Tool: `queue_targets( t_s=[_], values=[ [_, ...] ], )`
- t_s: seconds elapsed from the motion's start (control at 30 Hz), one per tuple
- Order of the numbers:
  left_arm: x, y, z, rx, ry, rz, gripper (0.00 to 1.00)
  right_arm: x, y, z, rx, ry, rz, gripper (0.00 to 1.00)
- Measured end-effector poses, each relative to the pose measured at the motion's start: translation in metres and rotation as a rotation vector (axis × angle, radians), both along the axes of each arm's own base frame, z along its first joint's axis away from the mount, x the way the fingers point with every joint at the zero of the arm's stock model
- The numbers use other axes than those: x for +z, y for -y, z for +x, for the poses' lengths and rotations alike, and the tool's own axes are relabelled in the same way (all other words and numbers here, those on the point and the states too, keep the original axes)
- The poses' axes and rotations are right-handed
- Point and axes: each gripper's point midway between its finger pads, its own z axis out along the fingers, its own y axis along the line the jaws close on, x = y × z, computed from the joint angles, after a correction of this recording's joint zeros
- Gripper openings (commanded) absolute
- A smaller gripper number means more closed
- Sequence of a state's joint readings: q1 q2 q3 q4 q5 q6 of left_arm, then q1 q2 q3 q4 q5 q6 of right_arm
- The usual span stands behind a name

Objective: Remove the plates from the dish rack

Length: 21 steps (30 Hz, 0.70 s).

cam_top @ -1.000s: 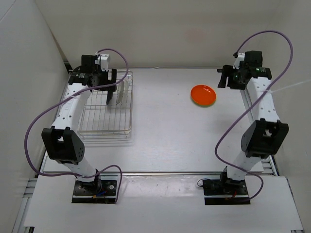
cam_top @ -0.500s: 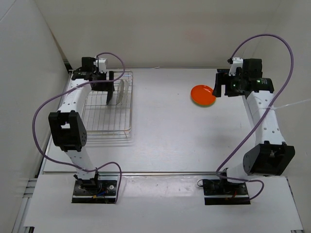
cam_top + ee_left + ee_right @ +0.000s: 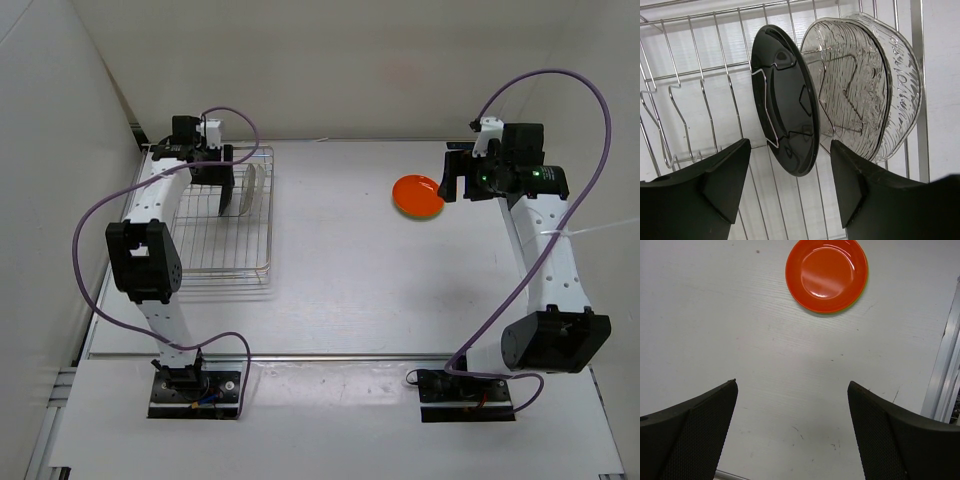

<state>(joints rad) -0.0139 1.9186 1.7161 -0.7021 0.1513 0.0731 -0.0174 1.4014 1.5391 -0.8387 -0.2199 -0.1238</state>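
Observation:
The silver wire dish rack (image 3: 215, 250) stands at the far left of the table. A glossy black plate (image 3: 785, 100) and two clear ribbed plates (image 3: 865, 85) stand upright in it side by side; they also show in the top view, black (image 3: 228, 200) and clear (image 3: 254, 188). My left gripper (image 3: 790, 145) is open, its jaws straddling the black plate's lower edge without touching it (image 3: 222, 165). The orange-red plate (image 3: 826, 274) lies flat on the table at the far right (image 3: 418, 195), a thin lime green edge (image 3: 842, 312) showing under it. My right gripper (image 3: 792, 382) is open and empty, beside that plate (image 3: 455, 175).
The rack's wire dividers (image 3: 670, 105) stand empty left of the black plate. A metal rail (image 3: 945, 365) runs along the table's right edge. White walls close in the back and both sides. Purple cables loop from both arms.
My right gripper has moved slightly left and nearer, toward the orange-red plate, with its arm raised. My left arm's elbow has lifted and swung in; its gripper stays over the black plate.

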Motion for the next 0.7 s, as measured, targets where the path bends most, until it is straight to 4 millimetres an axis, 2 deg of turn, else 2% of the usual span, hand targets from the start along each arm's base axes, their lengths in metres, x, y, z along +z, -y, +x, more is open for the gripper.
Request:
queue_targets(
  t_s=[0.23,0.3,0.4,0.43,0.63,0.7],
  values=[
    [-0.006,0.002,0.004,-0.002,-0.012,-0.005,0.67,-0.007,0.000,-0.002,0.000,-0.017,0.000,0.93],
    [-0.012,0.003,0.004,-0.004,-0.027,-0.004,0.60,-0.007,0.000,-0.002,0.000,-0.018,0.000,0.93],
    [-0.018,0.005,0.003,-0.009,-0.043,-0.007,0.60,-0.007,0.000,-0.002,0.000,-0.016,0.000,0.93],
    [-0.018,0.006,0.003,-0.009,-0.046,-0.008,0.60,-0.007,0.000,-0.002,-0.001,-0.016,0.000,0.93],
    [-0.011,0.013,0.004,-0.018,-0.042,-0.011,0.45,-0.009,0.000,-0.004,0.000,-0.021,0.000,0.93],
    [-0.008,0.015,0.005,-0.021,-0.035,-0.011,0.45,-0.009,0.000,-0.004,0.000,-0.020,0.000,0.93]
  ],
)
